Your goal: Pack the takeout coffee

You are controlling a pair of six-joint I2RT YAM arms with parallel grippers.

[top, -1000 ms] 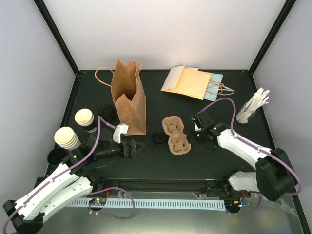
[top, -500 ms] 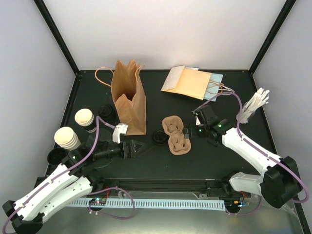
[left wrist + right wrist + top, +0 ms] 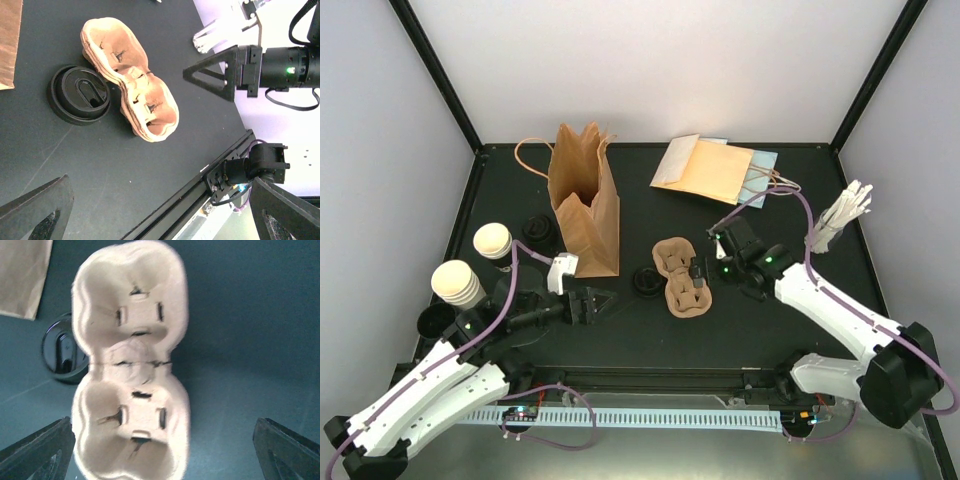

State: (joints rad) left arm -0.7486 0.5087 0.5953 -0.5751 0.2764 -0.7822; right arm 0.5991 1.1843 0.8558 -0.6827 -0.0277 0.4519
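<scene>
Top view: the rear cup (image 3: 492,241) and the front cup (image 3: 457,283) stand upright at far left, behind and left of the left gripper (image 3: 598,302). It gapes wide and empty, aimed at the pulp carrier (image 3: 680,275), and I'd call the right arm far nearer. Left wrist: carrier and black lid (image 3: 79,94), no cups. Right wrist: right gripper (image 3: 161,440) spread wide, empty, over the carrier.
</scene>
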